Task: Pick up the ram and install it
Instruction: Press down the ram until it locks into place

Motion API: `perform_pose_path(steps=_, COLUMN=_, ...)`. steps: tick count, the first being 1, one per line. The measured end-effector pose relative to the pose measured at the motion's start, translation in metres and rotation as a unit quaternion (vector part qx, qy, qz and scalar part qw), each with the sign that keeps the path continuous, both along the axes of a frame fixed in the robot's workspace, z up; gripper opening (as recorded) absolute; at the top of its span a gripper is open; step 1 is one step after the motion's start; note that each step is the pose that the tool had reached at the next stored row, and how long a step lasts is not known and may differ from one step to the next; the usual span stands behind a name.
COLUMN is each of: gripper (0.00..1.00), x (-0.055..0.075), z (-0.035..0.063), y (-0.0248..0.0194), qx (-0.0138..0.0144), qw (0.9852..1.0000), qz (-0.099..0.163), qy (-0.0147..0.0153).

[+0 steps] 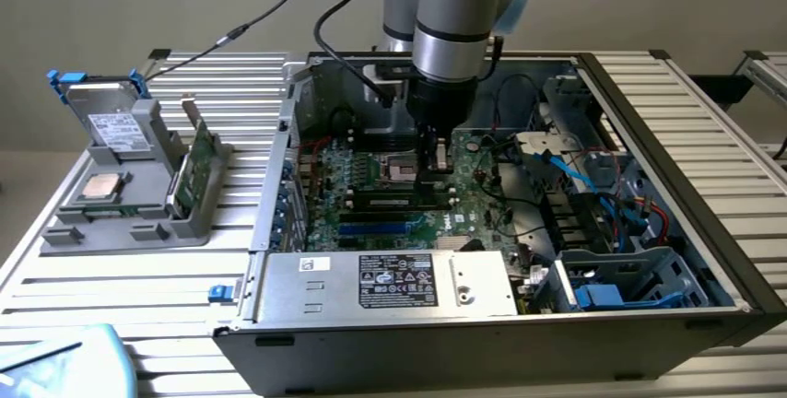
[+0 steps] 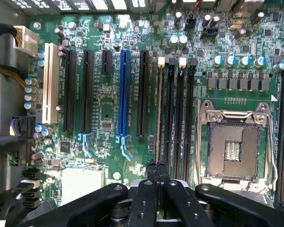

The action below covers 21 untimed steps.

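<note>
While the ram (image 2: 159,111) stands edge-up in its black slot on the green motherboard (image 2: 108,109), beside the empty processor socket (image 2: 232,146), the claw (image 2: 156,172) sits fully closed just over the ram's end, gripping nothing, inside the open computer case (image 1: 688,131).

Claw (image 2: 156,172) closed above green motherboard (image 2: 108,109), fingertips pressed together at end of ram (image 2: 159,109) seated edge-on in a black memory slot. Blue expansion slot (image 2: 123,92) alongside; open processor socket (image 2: 232,146) just beside memory slots.
</note>
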<state>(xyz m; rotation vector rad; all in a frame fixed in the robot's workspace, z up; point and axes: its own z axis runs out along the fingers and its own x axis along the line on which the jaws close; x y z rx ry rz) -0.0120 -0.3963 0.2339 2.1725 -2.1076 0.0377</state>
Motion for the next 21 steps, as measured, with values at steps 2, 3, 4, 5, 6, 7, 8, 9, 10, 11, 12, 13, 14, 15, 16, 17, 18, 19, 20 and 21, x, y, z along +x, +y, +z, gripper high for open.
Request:
perform_pose_path(steps=2, gripper=0.11, x=-0.004, z=0.0001, y=0.0001, qx=0.0001, qw=1.0000, qz=0.000, qy=0.0000)
perform_pose_path(steps=3, gripper=0.11, x=-0.006, z=0.0001, y=0.0001, qx=0.0001, qw=1.0000, qz=0.000, qy=0.0000)
perform_pose_path(steps=4, gripper=0.11, x=-0.008, z=0.0002, y=0.0001, qx=0.0000, qw=1.0000, qz=0.000, qy=0.0000)
perform_pose_path(steps=5, gripper=0.11, x=-0.010, z=0.0002, y=0.0002, qx=0.0000, qw=1.0000, qz=0.000, qy=0.0000)
perform_pose_path(steps=6, gripper=0.11, x=-0.011, z=0.0002, y=0.0002, qx=0.0000, qw=1.0000, qz=0.000, qy=0.0000)
perform_pose_path(steps=7, gripper=0.11, x=-0.013, z=0.0002, y=0.0003, qx=0.0000, qw=1.0000, qz=0.000, qy=0.0000)
perform_pose_path(steps=8, gripper=0.11, x=-0.015, z=0.0002, y=0.0004, qx=0.0000, qw=1.0000, qz=0.000, qy=0.0000)
perform_pose_path(steps=9, gripper=0.11, x=-0.016, z=0.0002, y=0.0005, qx=0.0000, qw=1.0000, qz=0.000, qy=0.0000)
perform_pose_path(steps=10, gripper=0.11, x=-0.018, z=0.0002, y=0.0006, qx=0.0000, qw=1.0000, qz=0.000, qy=0.0000)
perform_pose_path(steps=11, gripper=0.11, x=-0.019, z=0.0002, y=0.0008, qx=0.0000, qw=1.0000, qz=-0.001, qy=0.0000)
perform_pose_path(steps=12, gripper=0.11, x=-0.021, z=0.0002, y=0.0011, qx=0.0000, qw=1.0000, qz=-0.001, qy=0.0000)
perform_pose_path(steps=13, gripper=0.11, x=-0.022, z=0.0002, y=0.0012, qx=0.0000, qw=1.0000, qz=-0.001, qy=0.0000)
perform_pose_path(steps=14, gripper=0.11, x=-0.024, z=0.0002, y=0.0013, qx=0.0000, qw=1.0000, qz=-0.001, qy=0.0000)
perform_pose_path(steps=15, gripper=0.11, x=-0.025, z=0.0002, y=0.0015, qx=0.0000, qw=1.0000, qz=-0.001, qy=0.0000)
perform_pose_path(steps=16, gripper=0.11, x=-0.026, z=0.0002, y=0.0016, qx=0.0000, qw=1.0000, qz=-0.001, qy=0.0001)
perform_pose_path(steps=17, gripper=0.11, x=-0.026, z=0.0002, y=0.0017, qx=0.0000, qw=1.0000, qz=-0.001, qy=0.0001)
perform_pose_path(steps=18, gripper=0.11, x=-0.026, z=0.0002, y=0.0017, qx=0.0000, qw=1.0000, qz=-0.001, qy=0.0001)
perform_pose_path(steps=19, gripper=0.11, x=-0.026, z=0.0002, y=0.0017, qx=0.0000, qw=1.0000, qz=-0.001, qy=0.0001)
perform_pose_path(steps=20, gripper=0.11, x=-0.026, z=-0.0005, y=0.0017, qx=-0.0002, qw=1.0000, qz=-0.001, qy=0.0000)
perform_pose_path(steps=21, gripper=0.11, x=-0.027, z=-0.0018, y=0.0019, qx=-0.0011, qw=1.0000, qz=-0.001, qy=0.0000)
